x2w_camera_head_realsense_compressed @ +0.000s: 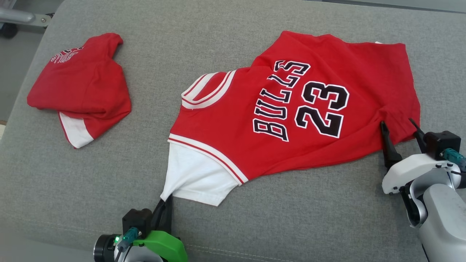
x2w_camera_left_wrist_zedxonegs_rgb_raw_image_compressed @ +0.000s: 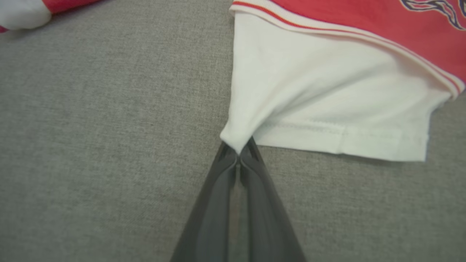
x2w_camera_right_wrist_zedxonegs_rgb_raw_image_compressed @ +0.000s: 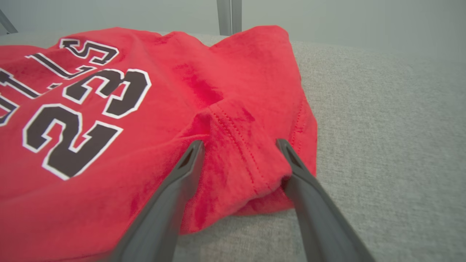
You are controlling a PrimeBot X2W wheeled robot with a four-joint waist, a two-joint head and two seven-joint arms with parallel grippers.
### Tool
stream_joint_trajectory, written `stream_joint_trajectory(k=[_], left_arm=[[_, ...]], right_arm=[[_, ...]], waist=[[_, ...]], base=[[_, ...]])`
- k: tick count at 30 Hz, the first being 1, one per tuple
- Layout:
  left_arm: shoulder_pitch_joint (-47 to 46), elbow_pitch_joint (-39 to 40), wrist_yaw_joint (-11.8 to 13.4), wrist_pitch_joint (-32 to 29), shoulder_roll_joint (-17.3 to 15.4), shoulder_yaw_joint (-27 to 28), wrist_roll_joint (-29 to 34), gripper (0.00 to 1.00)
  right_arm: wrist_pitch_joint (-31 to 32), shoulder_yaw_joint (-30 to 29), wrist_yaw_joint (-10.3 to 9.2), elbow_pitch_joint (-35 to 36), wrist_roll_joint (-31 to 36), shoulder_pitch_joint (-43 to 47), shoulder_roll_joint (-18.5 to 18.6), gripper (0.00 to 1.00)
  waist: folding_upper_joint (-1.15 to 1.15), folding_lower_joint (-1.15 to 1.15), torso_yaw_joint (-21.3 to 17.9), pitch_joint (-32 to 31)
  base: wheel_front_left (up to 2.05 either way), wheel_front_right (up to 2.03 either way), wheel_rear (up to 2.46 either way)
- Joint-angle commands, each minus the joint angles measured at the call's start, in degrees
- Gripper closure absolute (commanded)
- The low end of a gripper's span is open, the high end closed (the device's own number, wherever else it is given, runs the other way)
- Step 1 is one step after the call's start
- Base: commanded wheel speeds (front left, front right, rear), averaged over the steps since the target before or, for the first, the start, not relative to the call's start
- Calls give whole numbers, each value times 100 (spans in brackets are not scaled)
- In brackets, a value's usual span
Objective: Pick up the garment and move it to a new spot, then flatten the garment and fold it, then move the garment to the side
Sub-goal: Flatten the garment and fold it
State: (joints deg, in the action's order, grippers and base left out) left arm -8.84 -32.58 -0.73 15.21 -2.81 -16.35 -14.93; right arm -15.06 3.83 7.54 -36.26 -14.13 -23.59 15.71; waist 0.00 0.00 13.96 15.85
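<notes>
Cloth of grey weave covers the padded surface (x2w_camera_head_realsense_compressed: 255, 225) on which a red Bulls 23 shirt (x2w_camera_head_realsense_compressed: 291, 120) lies spread, print side up. It takes up the middle and right of the head view, with its striped collar (x2w_camera_head_realsense_compressed: 207, 91) toward the left and its hem toward the right. The shirt is not quite flat: its far edge is turned over on itself and shallow creases run through the red body near the hem. A white sleeve (x2w_camera_head_realsense_compressed: 196, 178) sticks out from the near shoulder toward the robot. The left gripper (x2w_camera_head_realsense_compressed: 166, 201) has its two dark fingers pressed together on the outer corner of that sleeve, and in the left wrist view the white cloth is drawn into a small point where the tips pinch it. The right gripper (x2w_camera_head_realsense_compressed: 397, 123) is at the near hem corner with its fingers spread wide, holding nothing. In the right wrist view they stand on either side of a raised ridge of red cloth that carries a line of stitching. Their tips seem to rest against the fabric, though the angle does not show whether they press into it. Well apart from the spread shirt, at the far left of the head view, sits a folded red garment (x2w_camera_head_realsense_compressed: 80, 87) with a white sleeve poking out beneath it and part of a similar print on top. Beyond the cushion's far left corner runs a grey metal tube (x2w_camera_head_realsense_compressed: 22, 16).
</notes>
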Motion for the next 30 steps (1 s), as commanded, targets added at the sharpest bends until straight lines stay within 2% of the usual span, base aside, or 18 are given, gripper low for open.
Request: stream_joint_trajectory(k=[1, 18, 19, 20, 21, 22, 23, 30], left_arm=[[-69, -40, 26, -14, -19, -1, -18, 100], [-31, -106, -18, -13, -15, -19, 69, 100], [-26, -114, -16, -13, -15, -19, 76, 100], [-21, -121, -16, -13, -15, -23, 79, 100], [-19, -126, -22, -13, -15, -25, 81, 100], [-18, -130, -27, -13, -15, -20, 84, 100], [-14, -134, -28, -13, -16, -16, 86, 100], [67, -163, -54, -13, -17, 64, 102, 100]], right_arm=[[-15, 7, -11, 30, -41, 75, 36, 0], [-15, -22, -11, 318, -51, 335, -27, 0], [-15, -34, -11, 296, -54, 341, -31, 10], [-15, -41, -11, 273, -49, 345, -36, 55], [-15, -70, -11, 263, -43, 341, -42, 72], [-15, -95, -11, 231, -44, 344, -53, 94], [-15, -132, -11, 181, -70, 346, -77, 100], [-15, -247, -11, 107, -125, 379, -152, 100]], waist=[[0, 0, -25, -4], [0, 0, -121, -127], [0, 0, -118, -135], [0, 0, -114, -142], [0, 0, -109, -149], [0, 0, -104, -157], [0, 0, -101, -168], [0, 0, -123, -332]], base=[[0, 0, 0], [0, 0, 0], [0, 0, 0], [0, 0, 0], [0, 0, 0], [0, 0, 0], [0, 0, 0], [0, 0, 0]])
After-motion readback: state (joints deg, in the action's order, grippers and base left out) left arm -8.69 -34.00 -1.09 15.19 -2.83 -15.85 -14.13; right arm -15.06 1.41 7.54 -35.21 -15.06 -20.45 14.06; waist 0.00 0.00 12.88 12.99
